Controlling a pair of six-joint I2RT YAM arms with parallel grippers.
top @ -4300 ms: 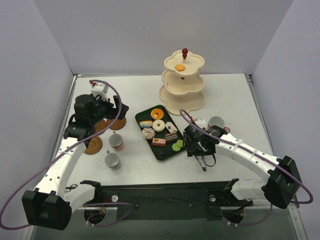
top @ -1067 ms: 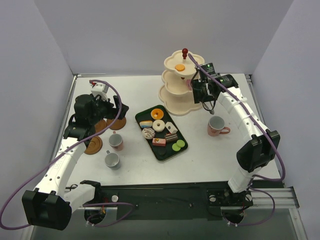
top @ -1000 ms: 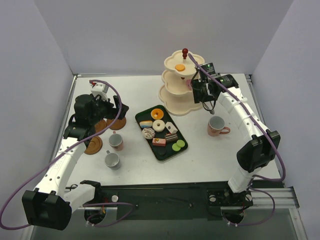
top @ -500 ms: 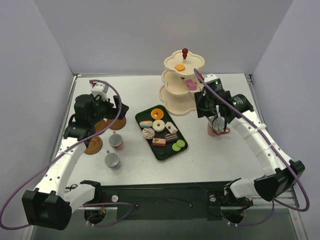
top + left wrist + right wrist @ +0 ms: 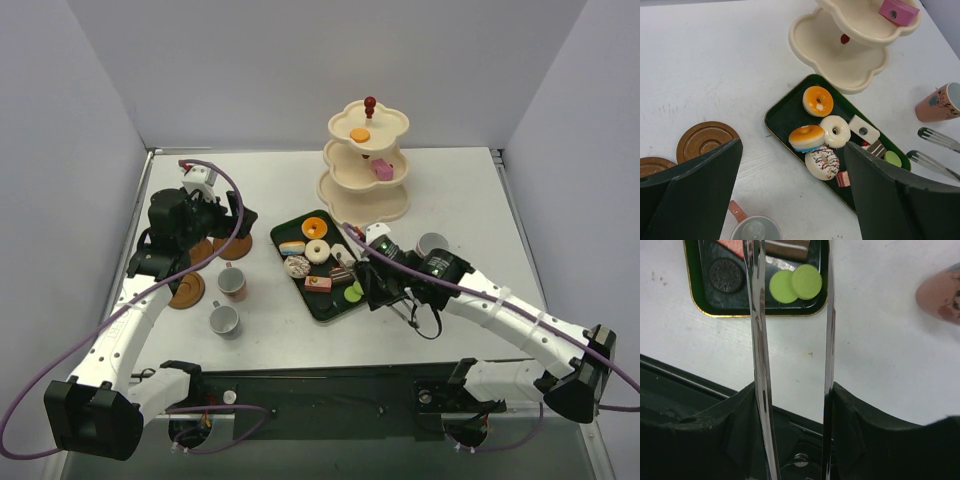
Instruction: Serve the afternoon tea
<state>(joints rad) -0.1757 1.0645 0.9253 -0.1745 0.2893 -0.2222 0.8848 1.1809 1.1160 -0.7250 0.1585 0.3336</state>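
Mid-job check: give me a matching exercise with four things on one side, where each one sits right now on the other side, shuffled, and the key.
Things
1. magenta cake slice
2. green macarons
3. brown saucers
4. metal tongs

Places
A. on the dark green tray
B. held in the right gripper
C. on the middle tier of the cream stand
D. on the table, left of the tray

Pairs: 1-C, 2-A, 3-D, 4-B
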